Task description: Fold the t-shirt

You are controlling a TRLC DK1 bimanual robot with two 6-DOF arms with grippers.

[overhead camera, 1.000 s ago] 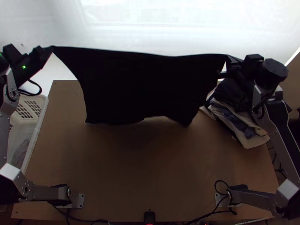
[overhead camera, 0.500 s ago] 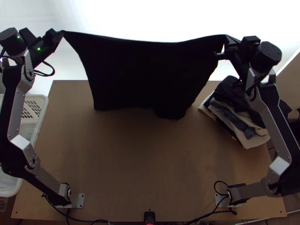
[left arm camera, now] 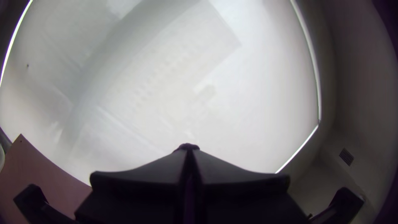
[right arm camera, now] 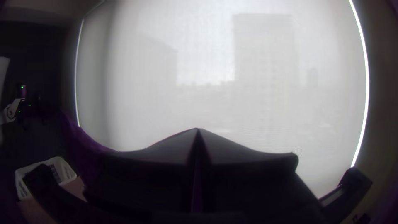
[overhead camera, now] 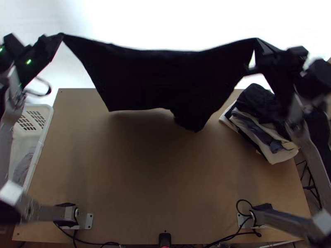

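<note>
The black t-shirt (overhead camera: 161, 78) hangs stretched between the two grippers above the table's far edge, its lower edge uneven and lower toward the right. At its upper left corner, my left gripper (overhead camera: 60, 36) is shut on the cloth; in the left wrist view a small dark bit of cloth pokes out at the tips of the left gripper (left arm camera: 189, 148). My right gripper (overhead camera: 257, 43) holds the upper right corner. In the right wrist view the right gripper (right arm camera: 198, 130) has its fingers together, with the t-shirt (right arm camera: 89, 143) running off beside them.
A stack of folded clothes (overhead camera: 258, 124) lies at the table's far right corner, below the right arm. A white basket (overhead camera: 40, 142) stands along the left edge. The wooden table (overhead camera: 157, 177) extends below the hanging cloth, and a bright window blind lies beyond it.
The grippers first rose up the picture with the t-shirt, then drew apart sideways. Its lower left corner has lifted and moved right, and its top edge sags a little in the middle.
</note>
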